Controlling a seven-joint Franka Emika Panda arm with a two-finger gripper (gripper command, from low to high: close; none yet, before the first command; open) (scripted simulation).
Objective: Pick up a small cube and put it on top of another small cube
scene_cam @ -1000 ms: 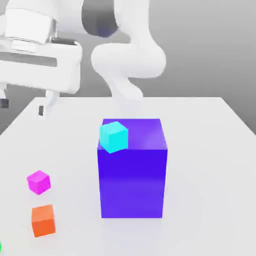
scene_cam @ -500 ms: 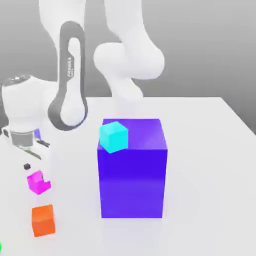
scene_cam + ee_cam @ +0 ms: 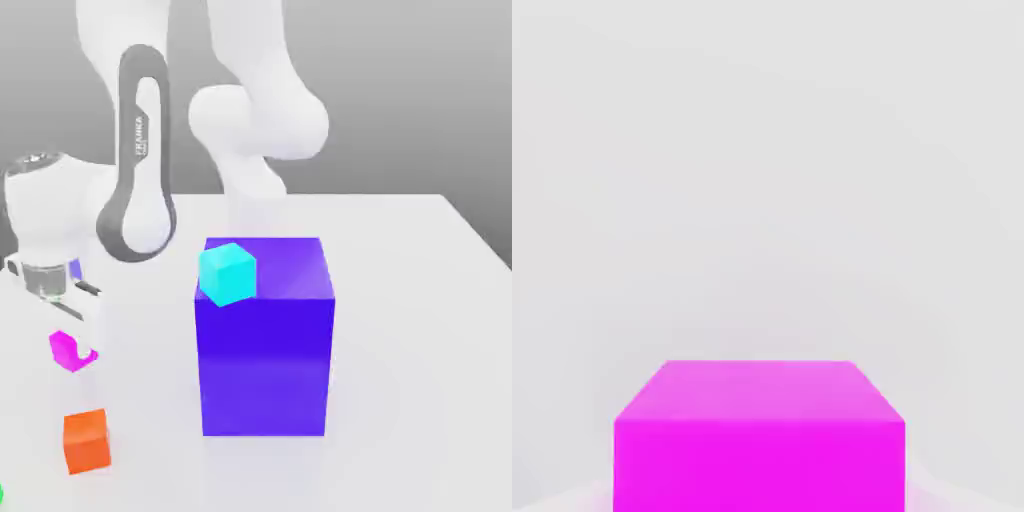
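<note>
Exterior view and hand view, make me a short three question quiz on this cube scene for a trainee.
1. True or false: the cyan cube sits on top of the big blue block.
2. Which small cube lies nearest the gripper? A orange B magenta C cyan
3. Fill in: the orange cube rests on the white ____.

Key: 1 true. 2 B, the magenta cube. 3 table.

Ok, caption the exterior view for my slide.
Panda arm's claw at the magenta cube; cyan cube atop tall blue block, orange cube nearby.
</note>
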